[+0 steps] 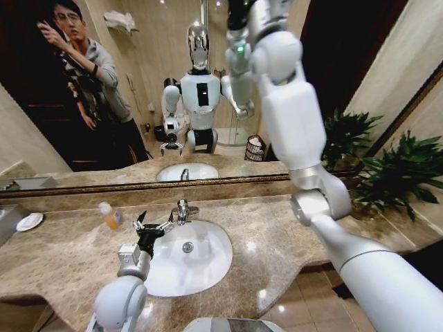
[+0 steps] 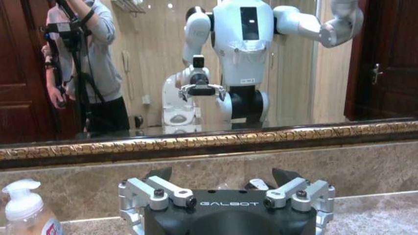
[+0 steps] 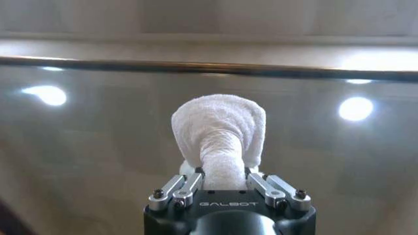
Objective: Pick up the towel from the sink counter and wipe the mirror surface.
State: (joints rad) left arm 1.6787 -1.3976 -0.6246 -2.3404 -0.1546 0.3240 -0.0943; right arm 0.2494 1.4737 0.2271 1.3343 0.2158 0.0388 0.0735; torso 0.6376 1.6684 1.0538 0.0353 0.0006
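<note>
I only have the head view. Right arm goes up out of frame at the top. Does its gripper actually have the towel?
Observer: Yes. In the right wrist view the right gripper is shut on the towel, which bulges out in front of it as a folded white wad.
Operator: Is it at the mirror?
Observer: The towel faces the mirror surface, below the frame's top rail; I cannot tell whether it touches.
Operator: Left gripper, anything in it?
Observer: No. The left gripper is open and holds nothing, low over the sink counter, facing the mirror.
Operator: Anything close to it?
Observer: A pump soap bottle stands on the counter beside it.
</note>
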